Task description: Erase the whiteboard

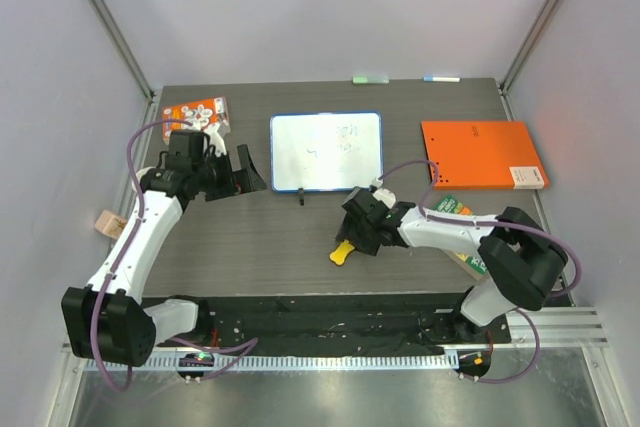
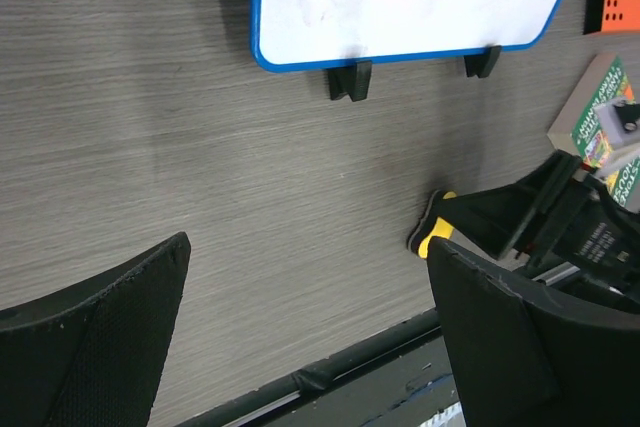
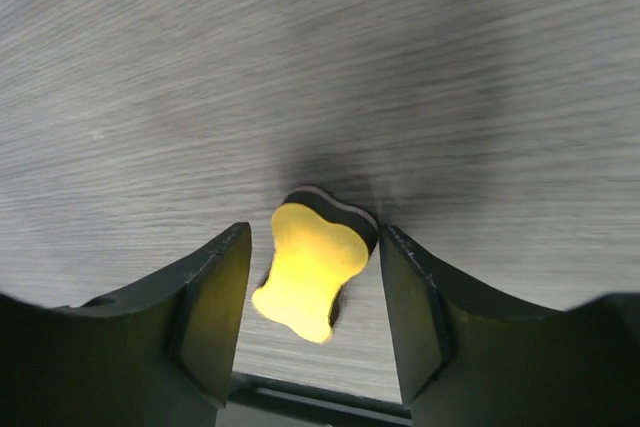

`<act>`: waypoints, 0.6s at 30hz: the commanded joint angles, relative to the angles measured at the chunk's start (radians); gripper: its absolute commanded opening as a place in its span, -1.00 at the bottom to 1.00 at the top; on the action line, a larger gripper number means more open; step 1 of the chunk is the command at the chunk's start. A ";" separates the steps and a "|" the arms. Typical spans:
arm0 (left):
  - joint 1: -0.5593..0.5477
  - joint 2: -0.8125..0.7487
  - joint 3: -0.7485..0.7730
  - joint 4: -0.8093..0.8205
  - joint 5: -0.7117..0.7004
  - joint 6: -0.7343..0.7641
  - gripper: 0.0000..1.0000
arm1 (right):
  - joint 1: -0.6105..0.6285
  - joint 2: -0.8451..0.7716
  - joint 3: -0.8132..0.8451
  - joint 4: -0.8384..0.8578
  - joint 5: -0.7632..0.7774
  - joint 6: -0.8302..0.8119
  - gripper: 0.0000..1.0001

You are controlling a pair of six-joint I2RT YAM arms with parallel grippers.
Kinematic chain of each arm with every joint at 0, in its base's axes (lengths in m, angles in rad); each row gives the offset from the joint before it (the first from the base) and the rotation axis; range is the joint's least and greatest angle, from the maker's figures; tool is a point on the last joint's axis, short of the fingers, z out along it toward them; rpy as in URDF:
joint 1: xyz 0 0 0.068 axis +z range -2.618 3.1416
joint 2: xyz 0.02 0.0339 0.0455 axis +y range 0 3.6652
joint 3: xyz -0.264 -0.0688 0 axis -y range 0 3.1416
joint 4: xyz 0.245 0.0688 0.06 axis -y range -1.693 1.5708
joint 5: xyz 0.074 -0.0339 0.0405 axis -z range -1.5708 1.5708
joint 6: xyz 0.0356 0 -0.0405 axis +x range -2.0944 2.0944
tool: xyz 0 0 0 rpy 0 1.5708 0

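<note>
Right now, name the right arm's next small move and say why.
Probably close the right claw: its open fingers sit either side of the yellow eraser, not yet gripping it, and the whiteboard shows faint scribbles.

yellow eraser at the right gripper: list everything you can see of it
The eraser is small with a waisted, bone-like outline. It has a bright yellow top over a thin dark layer, probably felt, which shows at its far edge. It lies flat, yellow side up, on the grey wood-grain table, apart from the whiteboard and nearer the arm bases. The right gripper is open, with one finger on each side of it. Whether they touch it cannot be told.
</note>
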 commanded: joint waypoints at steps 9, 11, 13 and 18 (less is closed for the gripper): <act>0.004 -0.003 0.003 0.043 0.083 -0.014 0.99 | 0.045 0.131 0.116 0.033 -0.029 -0.041 0.03; 0.003 -0.001 0.003 0.045 0.083 -0.014 1.00 | 0.063 0.144 0.171 -0.024 -0.013 -0.083 0.04; 0.004 0.002 0.003 0.043 0.083 -0.014 0.99 | 0.077 0.159 0.209 -0.067 0.027 -0.114 0.07; 0.004 0.000 0.001 0.043 0.084 -0.014 1.00 | 0.147 0.138 0.272 -0.132 0.116 -0.167 0.19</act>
